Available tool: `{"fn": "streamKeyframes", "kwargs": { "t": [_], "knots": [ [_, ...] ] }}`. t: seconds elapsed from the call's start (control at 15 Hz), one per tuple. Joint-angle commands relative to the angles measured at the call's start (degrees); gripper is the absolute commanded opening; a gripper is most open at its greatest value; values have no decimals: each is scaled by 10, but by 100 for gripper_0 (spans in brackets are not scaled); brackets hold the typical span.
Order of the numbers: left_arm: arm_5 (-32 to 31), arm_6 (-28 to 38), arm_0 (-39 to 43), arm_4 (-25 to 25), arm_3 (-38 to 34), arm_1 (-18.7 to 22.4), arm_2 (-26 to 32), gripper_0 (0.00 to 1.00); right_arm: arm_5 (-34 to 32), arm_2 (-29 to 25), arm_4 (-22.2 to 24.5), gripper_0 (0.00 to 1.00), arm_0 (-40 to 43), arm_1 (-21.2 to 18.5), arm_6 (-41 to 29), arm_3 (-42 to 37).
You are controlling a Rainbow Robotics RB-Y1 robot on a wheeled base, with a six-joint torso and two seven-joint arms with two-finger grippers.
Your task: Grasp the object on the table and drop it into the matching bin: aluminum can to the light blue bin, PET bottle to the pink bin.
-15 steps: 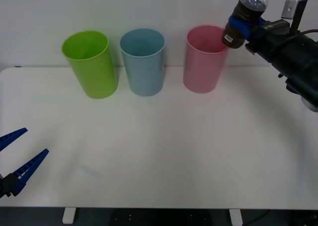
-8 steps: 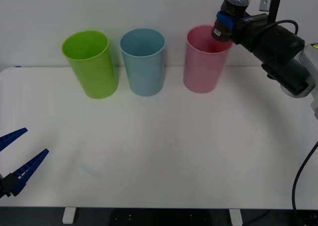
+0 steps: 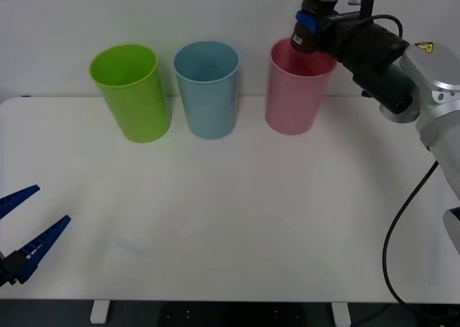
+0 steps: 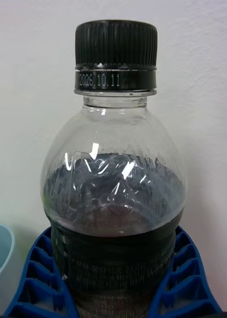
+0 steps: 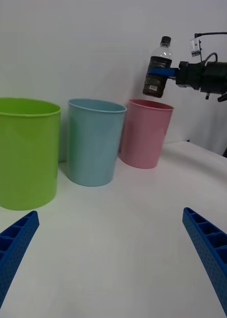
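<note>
The PET bottle (image 3: pixel 314 16), clear with a black cap and dark body, hangs upright above the far middle part of the pink bin's (image 3: pixel 293 90) opening. My right gripper (image 3: pixel 307 25) is shut on its lower body. In the right wrist view the bottle (image 4: pixel 113 198) stands between the blue fingers (image 4: pixel 36 278). From the left wrist view the bottle (image 5: pixel 158 69) hovers just over the pink bin (image 5: pixel 144 134). The light blue bin (image 3: pixel 207 90) stands left of the pink one on the white table (image 3: pixel 237 205). My left gripper (image 3: pixel 25 230) rests open at the near left edge.
A lime green bin (image 3: pixel 131 93) stands left of the light blue bin; the three bins form a row along the table's far edge, against a white wall. The right arm and its cable (image 3: pixel 402 219) reach over the table's right side.
The right arm has carried the bottle leftward, from right of the pink bin to above its rim. The left gripper has not moved.
</note>
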Motion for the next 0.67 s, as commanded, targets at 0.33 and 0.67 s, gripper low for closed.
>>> {"fn": "streamKeyframes", "kwargs": {
  "t": [0.33, 0.67],
  "knots": [
    [0, 0, 0, 0, 0, 0, 0, 100, -1, 0, 1, 1, -4, 2, 11, 5],
    [0, 0, 0, 0, 0, 0, 0, 100, -1, 0, 1, 92, -6, 2, 18, 5]
  ]
}}
